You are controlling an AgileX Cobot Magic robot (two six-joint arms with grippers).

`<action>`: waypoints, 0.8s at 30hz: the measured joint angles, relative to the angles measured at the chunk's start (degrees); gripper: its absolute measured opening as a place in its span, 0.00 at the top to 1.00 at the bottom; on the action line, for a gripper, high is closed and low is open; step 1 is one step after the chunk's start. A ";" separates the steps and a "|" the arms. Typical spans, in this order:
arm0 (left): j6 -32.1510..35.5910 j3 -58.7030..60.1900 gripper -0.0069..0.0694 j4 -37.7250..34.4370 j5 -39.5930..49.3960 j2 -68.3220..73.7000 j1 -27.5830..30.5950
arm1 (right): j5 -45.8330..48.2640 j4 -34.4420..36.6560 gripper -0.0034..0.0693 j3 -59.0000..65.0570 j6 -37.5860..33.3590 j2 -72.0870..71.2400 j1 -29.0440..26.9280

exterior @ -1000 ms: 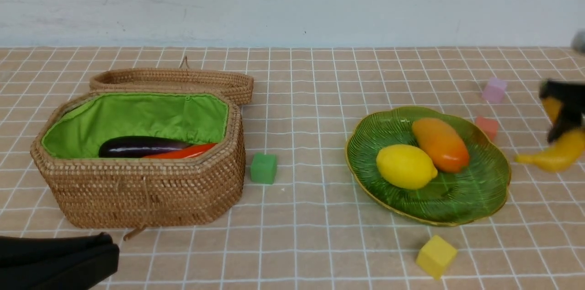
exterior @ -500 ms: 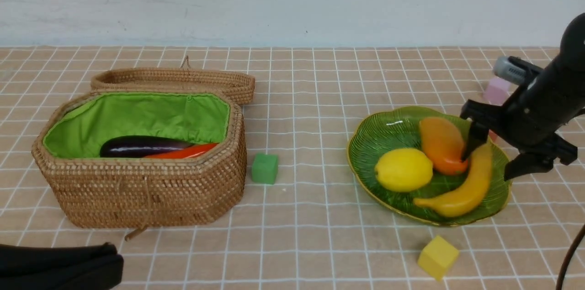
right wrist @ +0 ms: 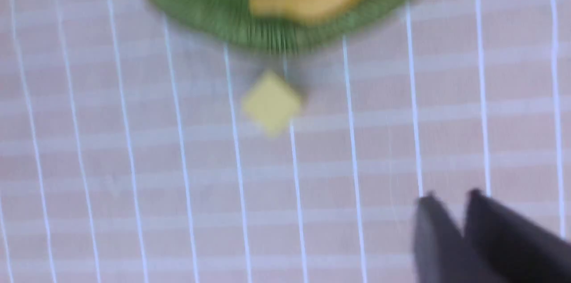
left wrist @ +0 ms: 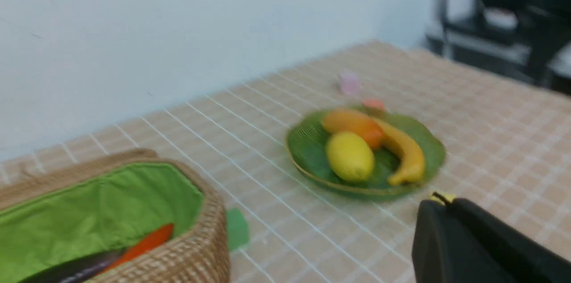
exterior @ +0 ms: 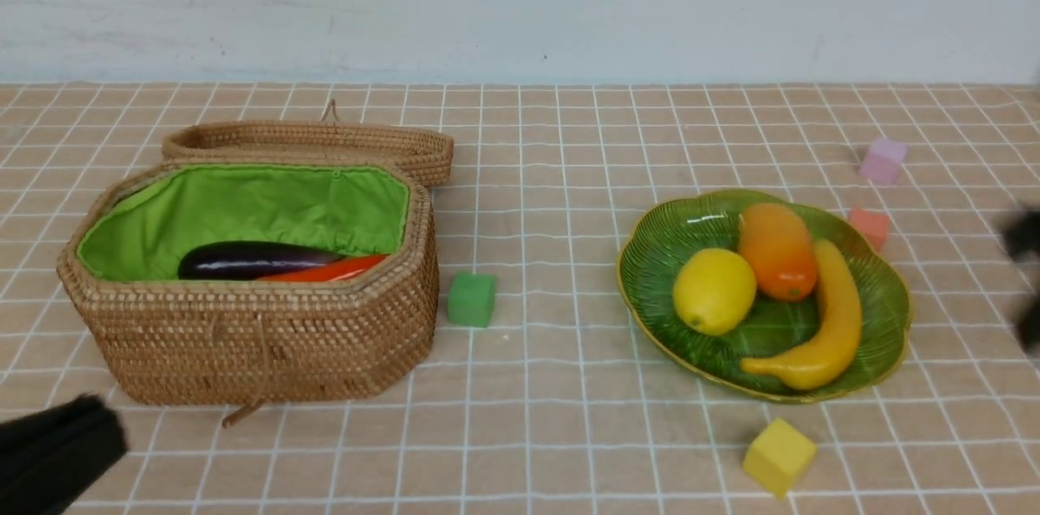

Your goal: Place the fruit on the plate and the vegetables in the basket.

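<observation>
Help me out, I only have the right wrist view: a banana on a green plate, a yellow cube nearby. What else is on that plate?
Observer: A lemon and a mango lie beside the banana.
Operator: What's in the basket?
Observer: An eggplant and a carrot; the basket stands open, lid behind it.
Operator: And the left gripper?
Observer: Shut, holding nothing, high near the basket's front.

Even, bright, diffuse light; shadows soft and faint. Front view sharp, small glare on lemon (exterior: 713, 291) and eggplant (exterior: 256, 260). Left wrist view mildly smeared. Right wrist view heavily motion-blurred; yellow cube (right wrist: 271, 103) and plate (right wrist: 223, 10) smeared.
</observation>
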 joint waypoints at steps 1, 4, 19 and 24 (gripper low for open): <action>0.00 0.00 0.93 0.00 -0.50 -0.36 0.00 | 0.00 0.00 0.87 1.27 -0.10 -0.92 0.00; 1.72 6.31 0.93 -2.95 -7.22 -4.31 0.00 | -0.83 0.05 0.96 10.93 -0.64 -17.52 0.00; 6.49 9.06 0.93 -3.89 -8.53 -4.73 0.00 | -22.22 4.57 0.89 35.31 1.93 -54.66 1.94; 6.49 9.06 0.93 -3.89 -8.53 -4.73 0.00 | -25.25 4.56 0.88 39.11 1.93 -54.63 8.12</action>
